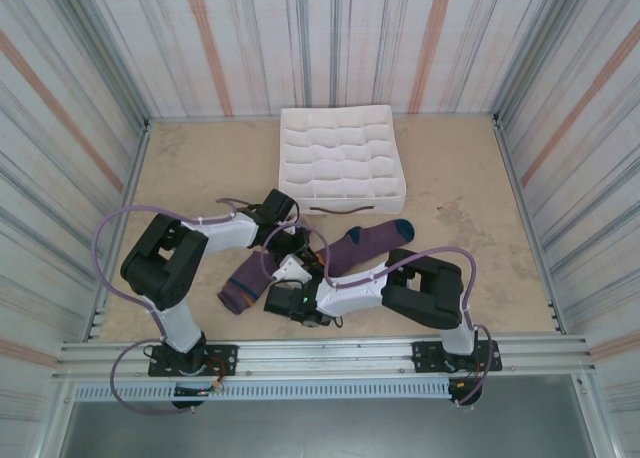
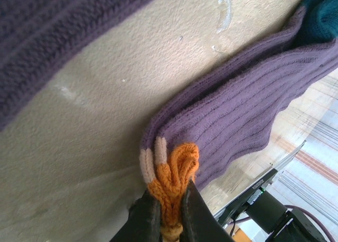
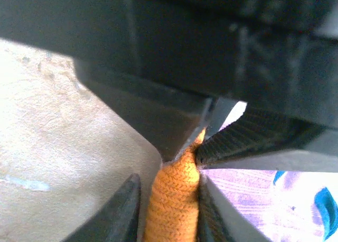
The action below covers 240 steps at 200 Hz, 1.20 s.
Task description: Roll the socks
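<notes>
Left gripper (image 2: 169, 195) is pressed tight on the orange end (image 2: 174, 168) of a sock (image 2: 237, 110), with the knit bunched up between its two dark fingers (image 2: 147, 215). Right gripper (image 3: 170, 192) is on that same orange end (image 3: 171, 215), a finger against each side of the fabric, pinching it directly below the left one's fingers. From above, the two grippers, left (image 1: 284, 240) and right (image 1: 290, 270), meet nose to nose around the middle of the tabletop (image 1: 470, 198), a little toward its near edge. From that pinch the purple sock (image 1: 365, 243) runs out flat toward the right edge and finishes in a teal toe. The second sock (image 1: 245, 283) lies just to the left, flat, nearer the near edge, with its purple ribbing (image 2: 47, 30) showing in the left wrist view. A white grid box (image 1: 340, 158) sits at the middle of the far edge, apart from both socks.
</notes>
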{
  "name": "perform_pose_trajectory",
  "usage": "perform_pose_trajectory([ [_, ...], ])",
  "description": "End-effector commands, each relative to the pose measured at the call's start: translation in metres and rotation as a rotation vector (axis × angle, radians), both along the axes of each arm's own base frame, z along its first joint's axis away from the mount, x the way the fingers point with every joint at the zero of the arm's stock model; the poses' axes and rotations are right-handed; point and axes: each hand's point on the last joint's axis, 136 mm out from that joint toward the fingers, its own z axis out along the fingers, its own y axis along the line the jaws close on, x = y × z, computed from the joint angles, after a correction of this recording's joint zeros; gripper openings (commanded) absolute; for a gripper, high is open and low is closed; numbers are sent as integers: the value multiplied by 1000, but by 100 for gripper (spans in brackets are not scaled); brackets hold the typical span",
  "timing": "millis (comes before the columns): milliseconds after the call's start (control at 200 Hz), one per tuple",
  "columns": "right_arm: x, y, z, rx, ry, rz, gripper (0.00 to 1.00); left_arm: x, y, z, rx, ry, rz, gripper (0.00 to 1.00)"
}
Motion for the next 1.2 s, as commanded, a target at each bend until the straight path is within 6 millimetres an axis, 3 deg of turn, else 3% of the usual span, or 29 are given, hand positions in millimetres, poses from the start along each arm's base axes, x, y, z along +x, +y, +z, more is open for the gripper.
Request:
perform_pose_trajectory([
  [0,5,-11,-5,-37,5,-40,14,-4,2,1,-3,15,-27,0],
  [110,8,-15,-2,-15,7,-59,5,-3,4,6,4,-12,-33,5],
  [276,9,-18,-3,76,86,-61,0,4,11,23,42,-85,-36,41],
  [431,8,-23,-11,160,219,-62,0,6,10,31,39,-98,-34,57],
  [802,4,-31,-20,210,336,-39,0,11,20,21,-20,-54,70,68],
  [1197,3,-43,-20,312,411,-21,0,32,14,46,-121,-105,114,68],
])
